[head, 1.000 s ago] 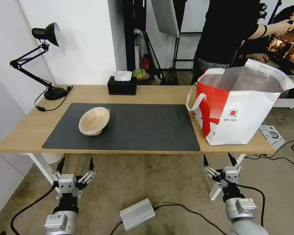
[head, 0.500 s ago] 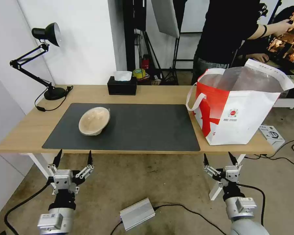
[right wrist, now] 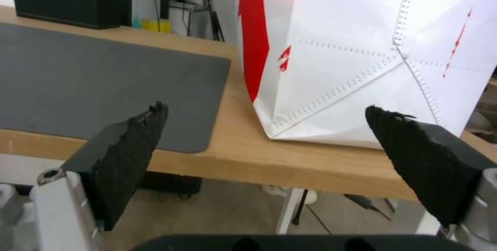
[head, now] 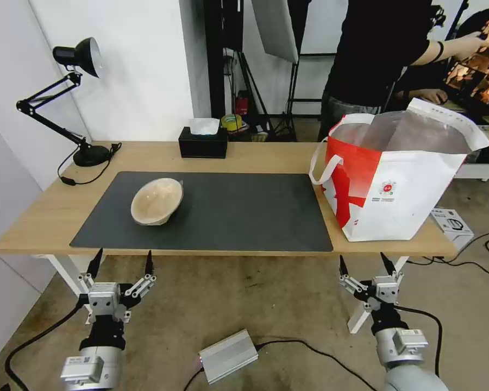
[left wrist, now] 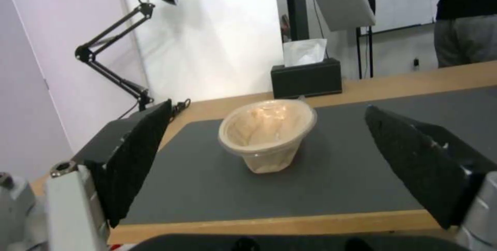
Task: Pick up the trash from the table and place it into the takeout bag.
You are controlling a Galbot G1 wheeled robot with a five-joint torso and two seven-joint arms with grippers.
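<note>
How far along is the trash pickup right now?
Done: I can't tell; the bag stands at the table's right end, its contents hidden. In hand: nothing. The left gripper and right gripper both are open just in front of the table's front edge. Left: the tan bowl, tilted on the mat, in line with the left gripper.

**Off-task clutter, as we see it**

We've got a black desk lamp [head: 76, 60] at the far left corner, arm folded, base w/ cord trailing beside it. Black tissue box [head: 203, 142] sits at the back edge, white tissue poking up. Down on the floor btw the white legs we spot a silver metal box [head: 228, 355] w/ a black cable running off to the right. Small white carton [head: 451, 221] lies on the floor at right. Behind: light stands, a softbox [head: 276, 27], roll of tape [head: 231, 122].
</note>
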